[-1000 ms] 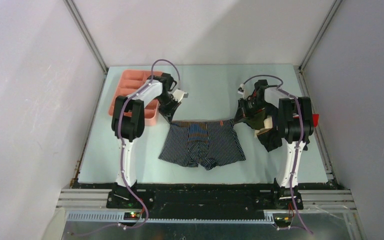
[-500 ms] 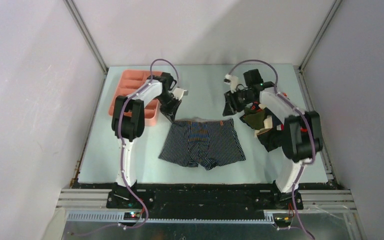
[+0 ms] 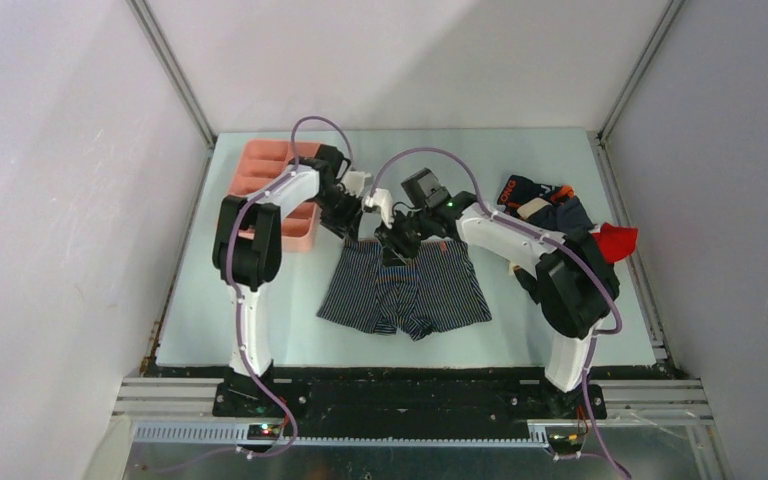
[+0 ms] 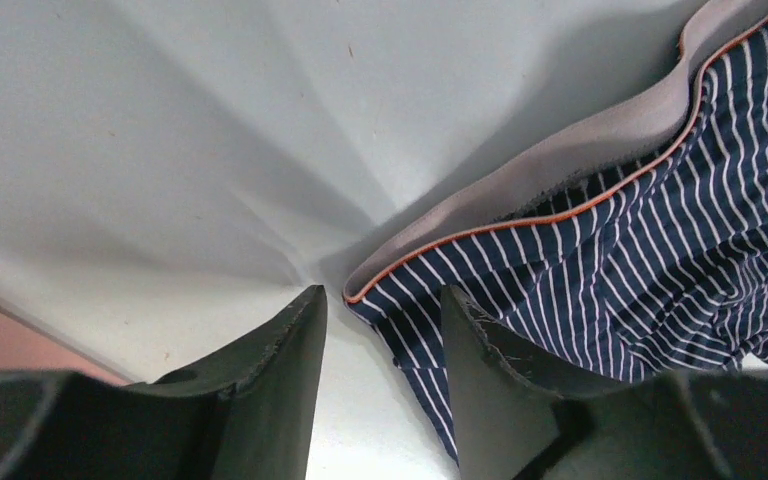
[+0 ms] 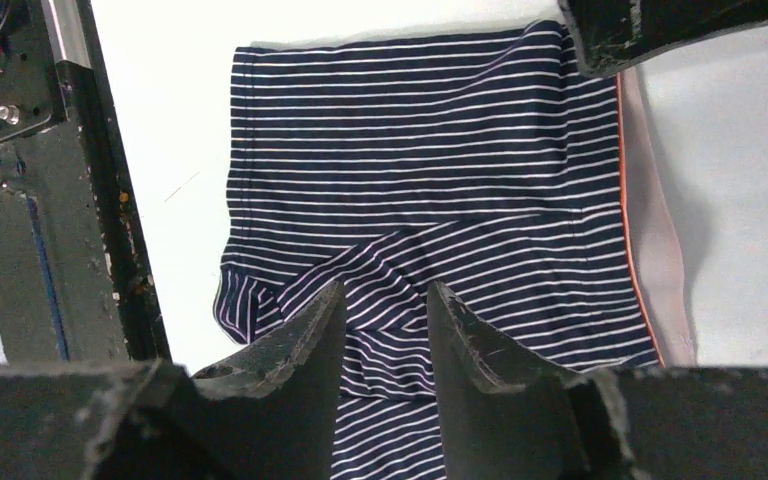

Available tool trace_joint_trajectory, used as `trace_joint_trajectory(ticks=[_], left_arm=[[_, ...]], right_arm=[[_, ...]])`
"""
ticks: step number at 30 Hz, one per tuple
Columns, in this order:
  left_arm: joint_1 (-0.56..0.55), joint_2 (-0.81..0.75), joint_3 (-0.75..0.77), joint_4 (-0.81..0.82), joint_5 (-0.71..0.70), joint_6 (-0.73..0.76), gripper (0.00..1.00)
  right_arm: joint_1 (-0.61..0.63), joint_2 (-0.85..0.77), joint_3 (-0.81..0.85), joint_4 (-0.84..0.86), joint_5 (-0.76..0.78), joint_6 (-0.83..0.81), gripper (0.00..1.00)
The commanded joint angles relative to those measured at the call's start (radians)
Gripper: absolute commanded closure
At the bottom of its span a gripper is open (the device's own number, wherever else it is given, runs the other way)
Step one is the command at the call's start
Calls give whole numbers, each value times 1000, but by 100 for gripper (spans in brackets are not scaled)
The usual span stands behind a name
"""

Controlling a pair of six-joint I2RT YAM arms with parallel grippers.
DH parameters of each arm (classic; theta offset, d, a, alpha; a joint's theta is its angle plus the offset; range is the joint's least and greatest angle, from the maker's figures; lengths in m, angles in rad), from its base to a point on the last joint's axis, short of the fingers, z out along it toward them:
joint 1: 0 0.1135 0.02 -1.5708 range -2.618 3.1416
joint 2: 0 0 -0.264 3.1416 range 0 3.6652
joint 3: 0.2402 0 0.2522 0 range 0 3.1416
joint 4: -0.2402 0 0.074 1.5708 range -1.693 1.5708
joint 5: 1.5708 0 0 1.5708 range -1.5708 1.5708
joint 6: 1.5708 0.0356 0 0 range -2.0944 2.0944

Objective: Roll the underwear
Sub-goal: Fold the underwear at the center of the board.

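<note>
Top view: striped briefs (image 3: 430, 295) lie flat, centre, waistband (image 4: 560, 170) far. Left gripper (image 4: 382, 305) gapes at its left corner, right gripper (image 5: 385, 300) gapes over its middle; neither holds cloth. Spread flat, I'd say, so rolling can start.

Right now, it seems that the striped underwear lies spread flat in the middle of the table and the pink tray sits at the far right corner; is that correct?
Not quite: the pink tray sits at the far left corner, as the top external view shows. The striped underwear does lie spread flat in the middle of the table.
</note>
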Motion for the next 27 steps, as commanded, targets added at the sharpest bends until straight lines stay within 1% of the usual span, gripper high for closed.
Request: trace_joint_trajectory(ticks=[1, 2, 3, 6, 8, 9, 10, 12, 15, 17, 19, 20, 22, 25, 27], left_arm=[[6, -89, -68, 51, 16, -6, 49], [5, -87, -79, 58, 16, -9, 50], [5, -84, -79, 63, 10, -16, 53], [7, -55, -55, 52, -4, -28, 59], [8, -47, -56, 60, 10, -30, 69], [9, -45, -59, 65, 15, -36, 72], [12, -46, -67, 74, 24, -40, 76], [16, -49, -80, 92, 30, -61, 81], [23, -76, -131, 126, 27, -107, 86], [28, -114, -176, 157, 2, -129, 89], [31, -174, -226, 185, -38, -142, 93], [32, -190, -243, 205, -61, -143, 96], [33, -233, -289, 233, -83, -149, 100], [34, -262, -332, 254, -83, -161, 100], [34, -257, -334, 252, -73, -170, 100]], right_arm=[[41, -2, 20, 64, 27, -18, 60], [49, 0, 20, 70, 30, -27, 60], [64, 1, 19, 74, 30, -41, 61], [99, 7, 16, 99, 31, -80, 61], [137, 17, 15, 114, 26, -115, 61], [144, 21, 15, 121, 25, -126, 62], [164, 33, 16, 134, 22, -136, 62], [195, 58, 19, 147, 23, -177, 62], [235, 95, 27, 171, 27, -194, 63], [259, 127, 37, 189, 27, -196, 63], [279, 157, 47, 209, 27, -196, 63], [292, 171, 50, 228, 26, -197, 63], [312, 192, 54, 257, 26, -199, 62], [338, 219, 65, 313, 32, -192, 62], [354, 245, 80, 341, 30, -176, 61]])
